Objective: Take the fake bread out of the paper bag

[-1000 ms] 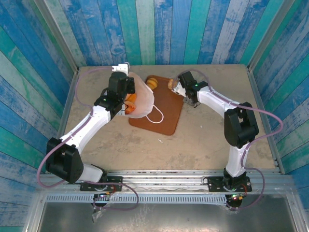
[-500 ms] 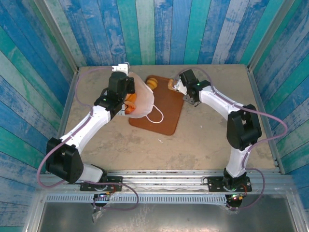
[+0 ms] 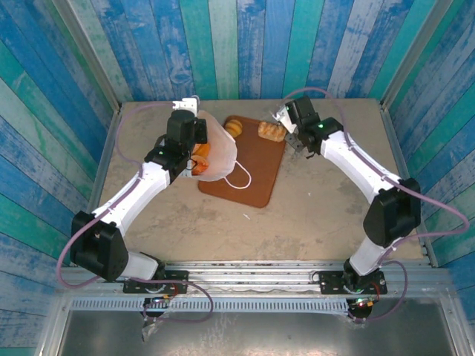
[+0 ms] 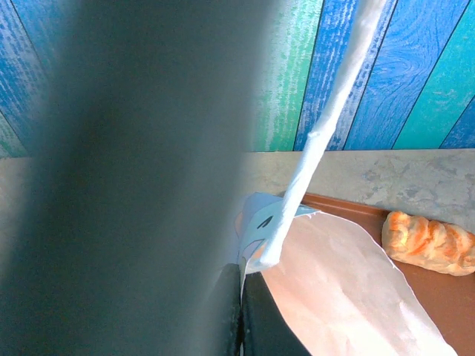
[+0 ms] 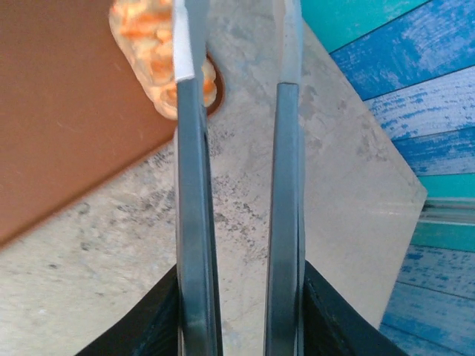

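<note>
The white paper bag leans over the near left part of the brown tray, and orange fake bread shows in its mouth. My left gripper is shut on the bag's rim; in the left wrist view the jaws pinch the paper edge under a white cord handle. Two loaves lie on the tray's far end. My right gripper is open and holds nothing, just right of the nearer loaf, over bare table beside the tray.
Blue and teal plank walls close the table in on three sides. The bag's second handle loop rests on the tray. Bare stone-coloured tabletop stretches right of and in front of the tray. A loaf lies beyond the bag in the left wrist view.
My right arm has swung right and back off the tray's corner, leaving a loaf lying there, and its jaws have narrowed a little. The left arm and bag have not moved.
</note>
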Robot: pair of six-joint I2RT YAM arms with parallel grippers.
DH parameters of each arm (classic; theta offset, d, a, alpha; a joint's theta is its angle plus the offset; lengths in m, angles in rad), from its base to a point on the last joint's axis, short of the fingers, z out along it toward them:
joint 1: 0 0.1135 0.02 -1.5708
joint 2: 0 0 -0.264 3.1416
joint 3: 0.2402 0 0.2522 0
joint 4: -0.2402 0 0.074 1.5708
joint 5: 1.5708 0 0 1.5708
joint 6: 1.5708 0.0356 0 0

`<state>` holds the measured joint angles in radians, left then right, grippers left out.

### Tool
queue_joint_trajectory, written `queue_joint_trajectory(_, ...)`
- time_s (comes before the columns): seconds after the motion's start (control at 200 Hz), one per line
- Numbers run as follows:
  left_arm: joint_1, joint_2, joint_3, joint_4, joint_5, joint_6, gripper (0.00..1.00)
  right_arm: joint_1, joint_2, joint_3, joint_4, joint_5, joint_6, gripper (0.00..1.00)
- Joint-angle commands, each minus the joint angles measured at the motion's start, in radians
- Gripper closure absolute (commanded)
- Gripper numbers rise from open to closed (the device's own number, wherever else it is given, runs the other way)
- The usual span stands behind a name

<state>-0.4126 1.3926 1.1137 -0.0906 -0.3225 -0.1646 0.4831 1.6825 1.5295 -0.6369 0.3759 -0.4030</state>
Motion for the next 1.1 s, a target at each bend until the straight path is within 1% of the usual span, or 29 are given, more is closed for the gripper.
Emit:
queue_joint_trajectory(0.0, -0.001, -0.041, 0.019, 0.061, 0.004, 0.014, 0.99, 0.027, -0.096, 0.051, -0.081, -0.081, 0.171, 0.65)
queue_joint_trajectory(0.06, 0.0, -0.045, 0.014, 0.07, 0.013, 0.024, 0.99, 0.036, -0.133, 0.053, -0.103, -0.12, 0.237, 0.65)
queue_joint_trajectory(0.115, 0.0, -0.046, 0.01, 0.072, 0.019, 0.036, 0.99, 0.044, -0.172, 0.058, -0.135, -0.18, 0.3, 0.66)
queue_joint_trajectory(0.25, 0.0, -0.057, -0.009, 0.091, 0.043, 0.069, 0.99, 0.068, -0.293, 0.025, -0.16, -0.415, 0.409, 0.64)
queue_joint_trajectory(0.351, 0.0, -0.059, -0.013, 0.096, 0.052, 0.082, 0.99, 0.108, -0.361, -0.009, -0.154, -0.516, 0.446, 0.62)
queue_joint_trajectory(0.366, 0.0, -0.058, -0.013, 0.097, 0.053, 0.083, 0.99, 0.109, -0.368, -0.013, -0.153, -0.523, 0.449, 0.61)
queue_joint_trajectory(0.381, 0.0, -0.057, -0.012, 0.096, 0.054, 0.083, 0.99, 0.142, -0.374, -0.016, -0.154, -0.529, 0.452, 0.61)
queue_joint_trajectory(0.461, 0.0, -0.057, -0.012, 0.098, 0.065, 0.087, 0.99, 0.201, -0.389, -0.028, -0.155, -0.558, 0.471, 0.6)
queue_joint_trajectory(0.616, 0.0, -0.059, -0.025, 0.119, 0.079, 0.091, 1.0, 0.272, -0.334, -0.007, -0.183, -0.617, 0.513, 0.62)
queue_joint_trajectory(0.796, 0.0, -0.063, -0.03, 0.126, 0.074, 0.096, 1.0, 0.288, -0.242, 0.022, -0.255, -0.61, 0.523, 0.63)
queue_joint_trajectory(0.947, 0.0, -0.068, -0.041, 0.14, 0.098, 0.11, 1.0, 0.291, -0.188, 0.017, -0.261, -0.661, 0.517, 0.62)
queue_joint_trajectory(1.092, 0.0, -0.076, -0.054, 0.141, 0.116, 0.141, 1.0, 0.291, -0.117, 0.035, -0.27, -0.709, 0.5, 0.57)
